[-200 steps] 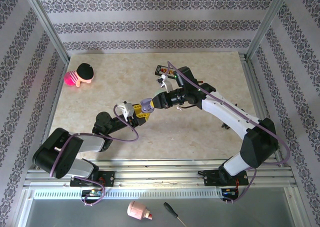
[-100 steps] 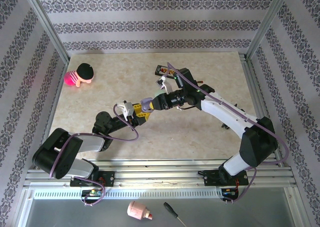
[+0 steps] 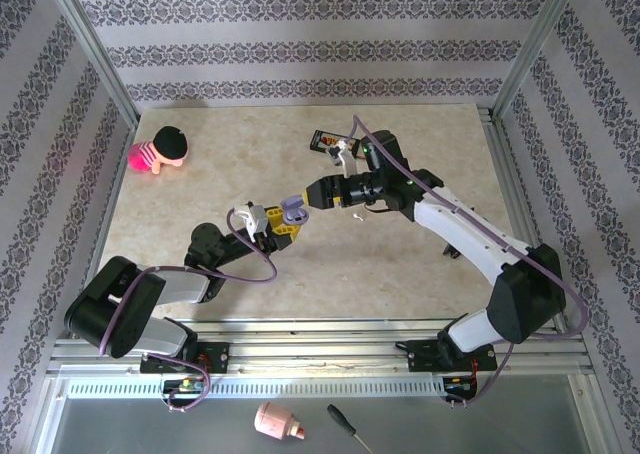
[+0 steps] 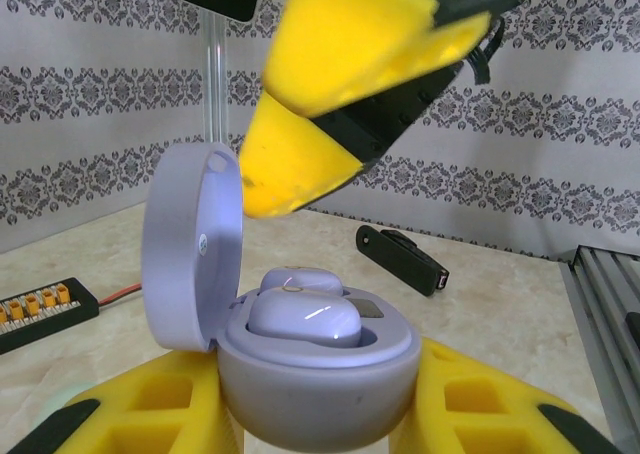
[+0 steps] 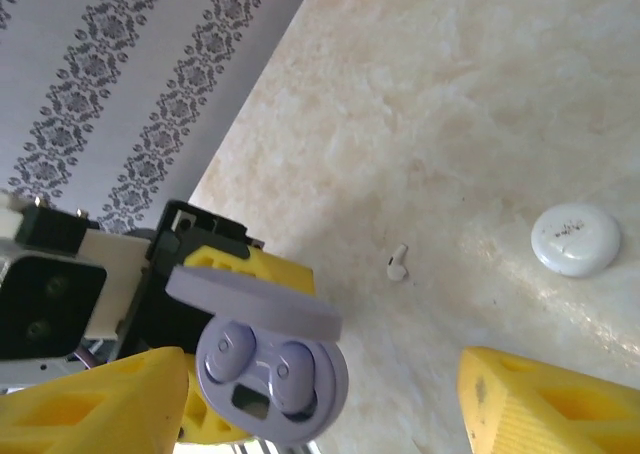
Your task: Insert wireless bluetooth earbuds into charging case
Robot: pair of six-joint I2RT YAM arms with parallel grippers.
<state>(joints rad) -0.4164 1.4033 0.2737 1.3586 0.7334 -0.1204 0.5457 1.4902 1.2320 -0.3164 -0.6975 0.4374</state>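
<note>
Top external view: open case held by left arm, right arm released

Top external view showed the left end effector [image 3: 284, 225] clenched on a lavender charging case [image 3: 293, 211] above the middle of the worktop [image 3: 350, 264]. The right end effector [image 3: 313, 195] stood just beside the case, on its far-right side, and was released.

Left wrist view showed the case gripped low between that arm's yellow pads [image 4: 150, 414]. Its lid [image 4: 190, 249] was hinged upright on the left. Two lavender earbuds [image 4: 305, 319] sat side by side in the case's wells. One yellow finger of the right arm hung just above them without touching.

Right wrist view showed that arm's fingers [image 5: 545, 404] spread wide with nothing between them. A white earbud [image 5: 398, 264] lay loose on the worktop, well apart from a closed white case [image 5: 575, 239]. A black board [image 4: 45, 309] with yellow connectors and a red wire lay at the far side.
</note>
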